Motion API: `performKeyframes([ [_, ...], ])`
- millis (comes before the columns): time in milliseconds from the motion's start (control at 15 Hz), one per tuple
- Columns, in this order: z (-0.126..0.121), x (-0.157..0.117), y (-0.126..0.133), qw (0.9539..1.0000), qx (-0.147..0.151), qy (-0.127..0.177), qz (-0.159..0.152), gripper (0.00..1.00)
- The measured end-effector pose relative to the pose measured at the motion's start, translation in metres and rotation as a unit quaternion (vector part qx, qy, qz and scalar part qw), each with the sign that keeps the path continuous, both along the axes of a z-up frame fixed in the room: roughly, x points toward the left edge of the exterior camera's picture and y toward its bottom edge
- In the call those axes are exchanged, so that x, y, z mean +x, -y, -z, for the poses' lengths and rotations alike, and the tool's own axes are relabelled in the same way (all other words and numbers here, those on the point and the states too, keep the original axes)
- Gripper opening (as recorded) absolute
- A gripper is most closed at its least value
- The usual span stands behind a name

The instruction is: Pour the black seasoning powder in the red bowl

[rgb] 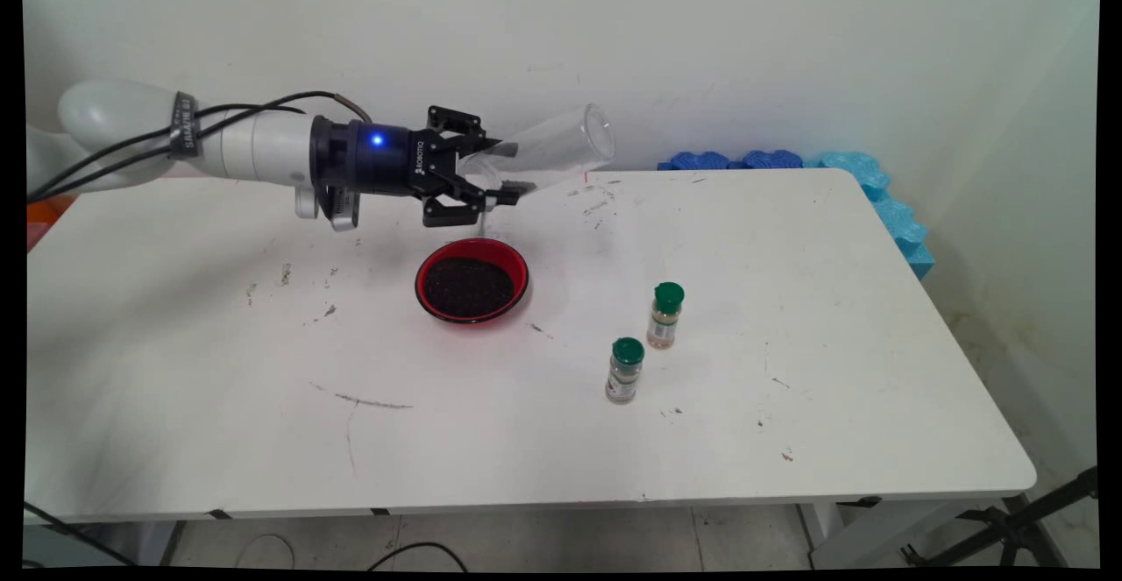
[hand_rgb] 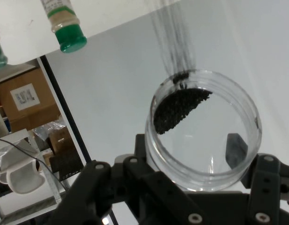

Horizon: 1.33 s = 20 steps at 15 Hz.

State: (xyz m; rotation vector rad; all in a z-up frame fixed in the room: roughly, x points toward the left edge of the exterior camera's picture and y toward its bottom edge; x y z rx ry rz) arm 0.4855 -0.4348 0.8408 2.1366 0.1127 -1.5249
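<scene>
White counter (rgb: pixel 219 406), pale wall behind. Pincer (rgb: pixel 508 169) clamped on clear glass (rgb: pixel 552 147), tilted on its side above red bowl (rgb: pixel 473 286) of dark grains. Two green-capped spice jars (rgb: pixel 663 315) right of bowl.
</scene>
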Motion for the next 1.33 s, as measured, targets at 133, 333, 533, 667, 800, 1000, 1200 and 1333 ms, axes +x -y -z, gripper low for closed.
performKeyframes([
  [133, 0.002, 0.001, -0.002, 1.0, -0.005, -0.002, 0.0, 0.0],
  [333, 0.005, 0.002, -0.004, 1.0, -0.009, -0.003, 0.001, 0.0],
  [533, 0.007, 0.003, -0.007, 0.9999, -0.013, -0.005, 0.001, 0.0],
  [667, 0.008, 0.003, -0.008, 0.9999, -0.015, -0.005, 0.001, 0.0],
  [800, 0.009, 0.003, -0.009, 0.9998, -0.019, -0.003, 0.002, 0.0],
  [1000, 0.012, 0.006, -0.009, 0.9993, -0.035, 0.011, 0.007, 0.0],
  [1200, 0.013, 0.01, -0.009, 0.9974, -0.062, 0.033, 0.017, 0.0],
  [1333, 0.013, 0.012, -0.008, 0.9959, -0.076, 0.045, 0.022, 0.0],
])
